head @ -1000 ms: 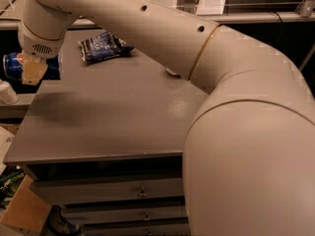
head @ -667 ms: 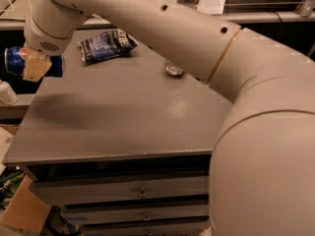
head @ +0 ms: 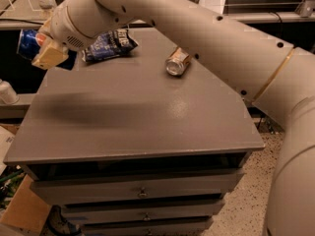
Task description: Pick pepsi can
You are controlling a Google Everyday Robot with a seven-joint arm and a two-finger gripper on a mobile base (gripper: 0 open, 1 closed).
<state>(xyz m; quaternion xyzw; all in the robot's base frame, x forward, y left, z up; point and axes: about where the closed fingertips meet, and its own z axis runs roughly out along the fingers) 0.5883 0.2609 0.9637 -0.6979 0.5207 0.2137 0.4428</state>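
Note:
The pepsi can, blue with a silver end, is held off the table's left edge, lying sideways in the air. My gripper is shut on it at the far left of the camera view; one tan finger pad shows in front of the can. The big beige arm reaches across from the right, over the back of the table. Part of the can is hidden behind the finger and wrist.
A grey table with drawers below fills the middle. A copper-silver can lies on its side at the back. A dark blue crinkled snack bag lies at the back left. A cardboard box sits on the floor at lower left.
The arm has lifted and drawn back, uncovering the copper-silver can. The gripper has risen a little with the pepsi can still in it.

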